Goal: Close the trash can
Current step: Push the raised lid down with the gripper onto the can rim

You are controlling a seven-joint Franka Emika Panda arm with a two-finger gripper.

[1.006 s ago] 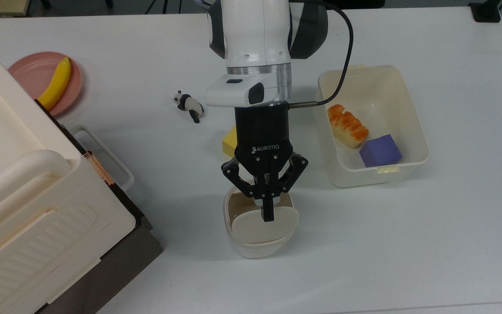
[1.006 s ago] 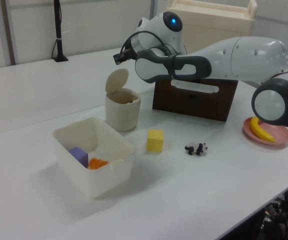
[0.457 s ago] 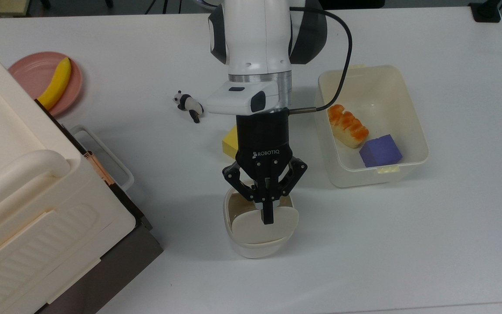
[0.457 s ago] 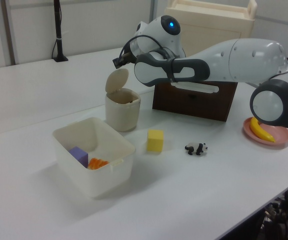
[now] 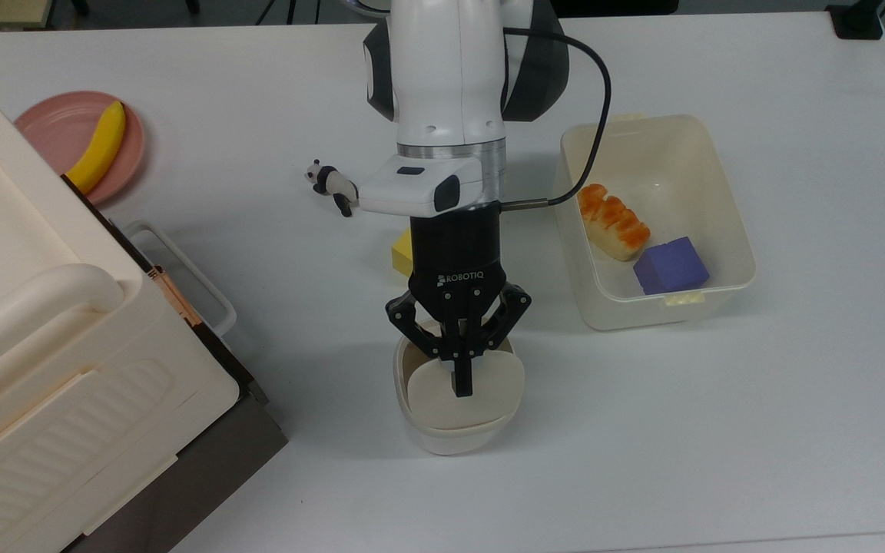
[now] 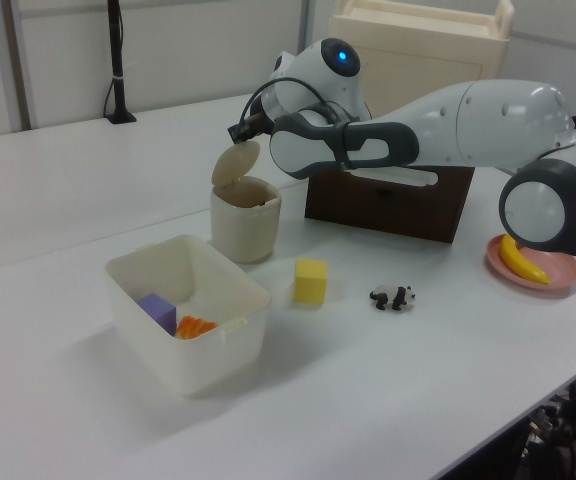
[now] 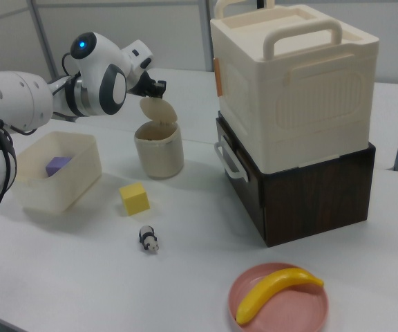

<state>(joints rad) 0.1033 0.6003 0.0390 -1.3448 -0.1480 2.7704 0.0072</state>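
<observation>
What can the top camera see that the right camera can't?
The top view looks down into the tub, showing the orange bread beside the purple block. The right view shows the big cream box's handle and the dark cabinet under it. Both show the gripper on the trash can lid, the banana and the panda.

bin [image 5: 442,438]: smooth matt cream plastic | arm [image 5: 450,69]: shiny white plastic | table [image 5: 719,422]: smooth white | cabinet [image 7: 323,197]: dark wood

Banana [image 7: 278,290] on pink plate [image 7: 254,317]
</observation>
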